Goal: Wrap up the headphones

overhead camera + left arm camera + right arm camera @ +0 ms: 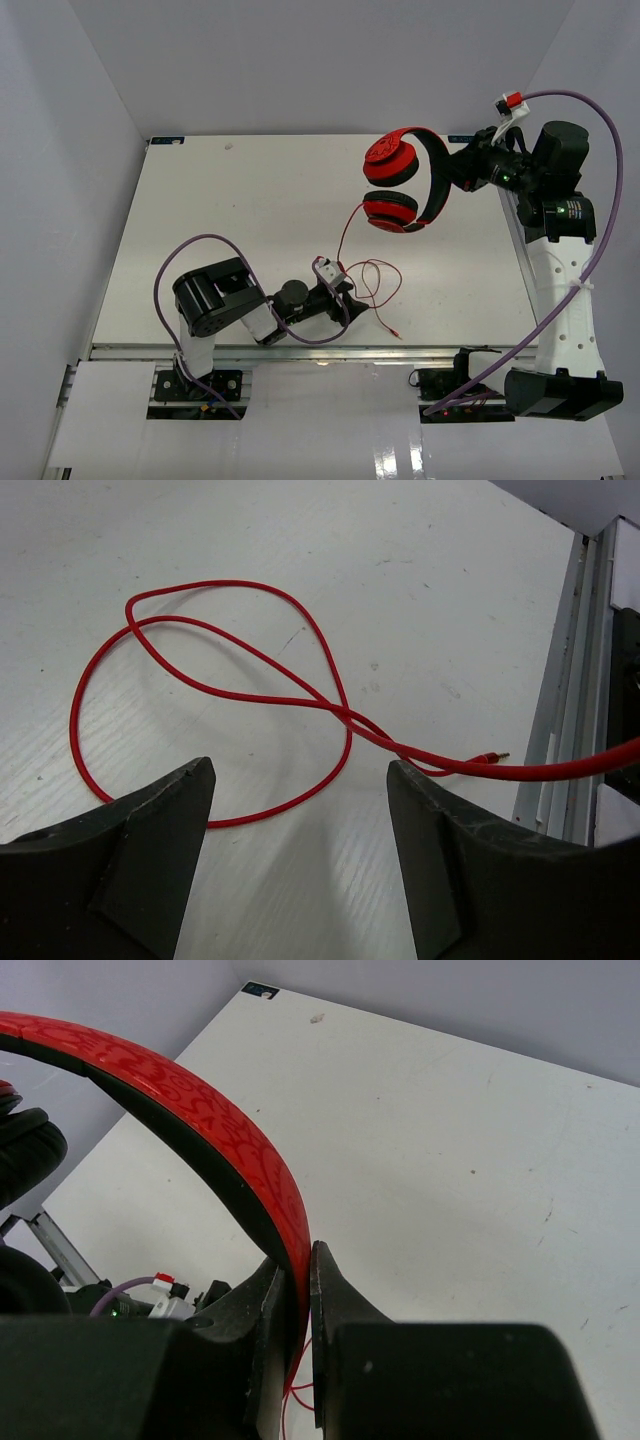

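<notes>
Headphones (390, 162) clamped in right fingers (338, 1305); left fingers (150, 865) spread over red cord (215, 582)

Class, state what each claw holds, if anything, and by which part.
The right claw grips the headphones by the headband; the left claw holds nothing, open over the cord.

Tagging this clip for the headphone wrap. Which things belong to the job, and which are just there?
Job: headphones, headband clamped in right tool; red cord, looped on the table; left tool, open over it.
Just there: purple cables.
</notes>
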### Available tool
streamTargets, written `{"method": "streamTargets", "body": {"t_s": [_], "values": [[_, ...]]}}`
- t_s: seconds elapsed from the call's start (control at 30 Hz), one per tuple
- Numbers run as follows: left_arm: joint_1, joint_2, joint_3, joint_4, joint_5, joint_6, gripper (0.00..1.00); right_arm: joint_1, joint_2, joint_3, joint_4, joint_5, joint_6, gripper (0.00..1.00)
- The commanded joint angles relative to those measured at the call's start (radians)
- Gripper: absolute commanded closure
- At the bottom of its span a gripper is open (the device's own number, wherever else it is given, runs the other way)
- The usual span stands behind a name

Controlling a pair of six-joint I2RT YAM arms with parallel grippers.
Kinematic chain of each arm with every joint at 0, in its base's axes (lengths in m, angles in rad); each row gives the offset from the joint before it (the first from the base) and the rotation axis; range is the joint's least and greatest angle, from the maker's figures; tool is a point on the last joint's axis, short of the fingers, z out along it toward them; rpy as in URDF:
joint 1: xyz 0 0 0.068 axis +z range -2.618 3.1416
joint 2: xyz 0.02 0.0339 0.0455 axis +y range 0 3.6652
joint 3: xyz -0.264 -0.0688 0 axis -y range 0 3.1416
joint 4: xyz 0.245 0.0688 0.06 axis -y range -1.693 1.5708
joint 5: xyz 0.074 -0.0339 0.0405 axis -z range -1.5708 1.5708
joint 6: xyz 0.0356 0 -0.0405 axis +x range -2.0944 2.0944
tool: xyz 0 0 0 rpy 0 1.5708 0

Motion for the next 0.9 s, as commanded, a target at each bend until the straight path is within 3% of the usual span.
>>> {"method": "streamTargets", "body": {"t_s": [0.0, 0.2, 0.6, 0.73, 0.87], "values": [[-0.006, 0.001, 0.009, 0.495, 0.084, -0.059, 0.17, -0.008, -0.026, 0.019, 0.047, -0.024, 0.047, 0.92], [-0.007, -0.030, -0.025, 0.495, 0.188, -0.054, 0.16, -0.011, -0.021, 0.007, 0.047, -0.017, 0.037, 0.92], [-0.018, -0.094, 0.044, 0.496, 0.057, -0.015, 0.21, -0.011, -0.030, -0.023, 0.045, -0.018, 0.025, 0.92], [-0.018, -0.129, 0.052, 0.497, 0.053, -0.017, 0.31, -0.011, -0.030, -0.034, 0.046, -0.021, 0.022, 0.92], [-0.018, -0.166, 0.053, 0.495, 0.054, -0.022, 0.57, -0.011, -0.025, -0.037, 0.047, -0.022, 0.022, 0.92]]}}
